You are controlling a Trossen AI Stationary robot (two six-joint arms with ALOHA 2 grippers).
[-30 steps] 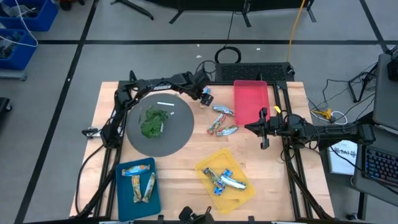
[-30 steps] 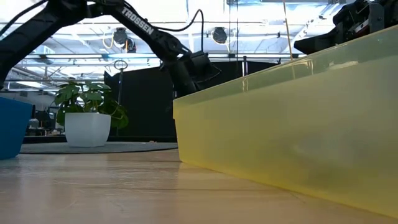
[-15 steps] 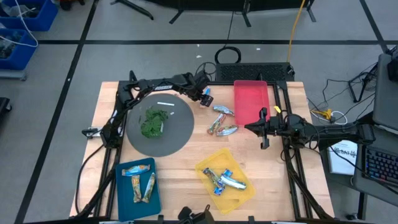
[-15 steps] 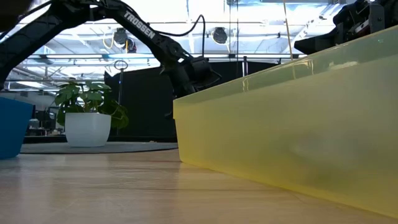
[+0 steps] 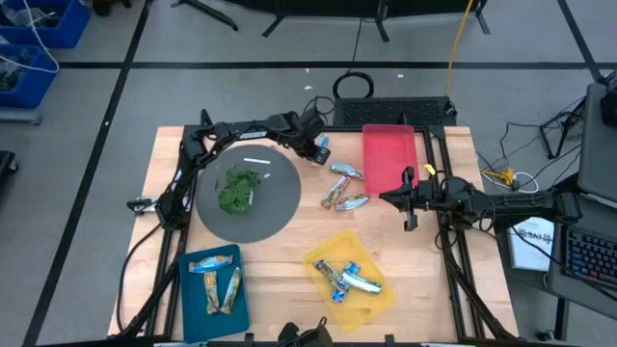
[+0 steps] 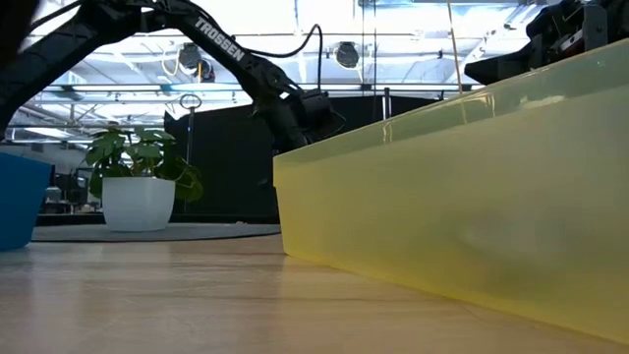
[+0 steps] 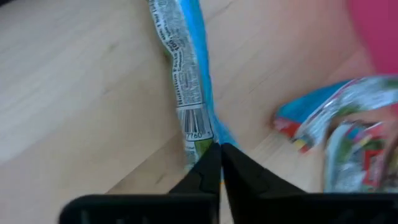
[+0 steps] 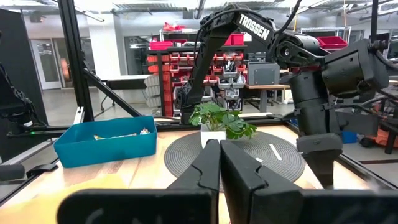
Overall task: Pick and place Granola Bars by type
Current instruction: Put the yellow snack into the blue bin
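The left hand (image 7: 219,149) pinches a shiny blue-and-white crinkled granola bar (image 5: 321,148) by its end, above the wooden table (image 5: 289,251) near the red tray (image 5: 388,145); that thin grip risks slipping. The right hand (image 8: 219,152) waits, pressed together

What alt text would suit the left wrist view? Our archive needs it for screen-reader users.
The left gripper, its two dark fingers closed together, pinches the end of a bright blue crinkled-wrapper granola bar with a barcode, seen above the pale wooden table. More shiny wrapped bars lie to one side, beside the edge of a red plastic tray.
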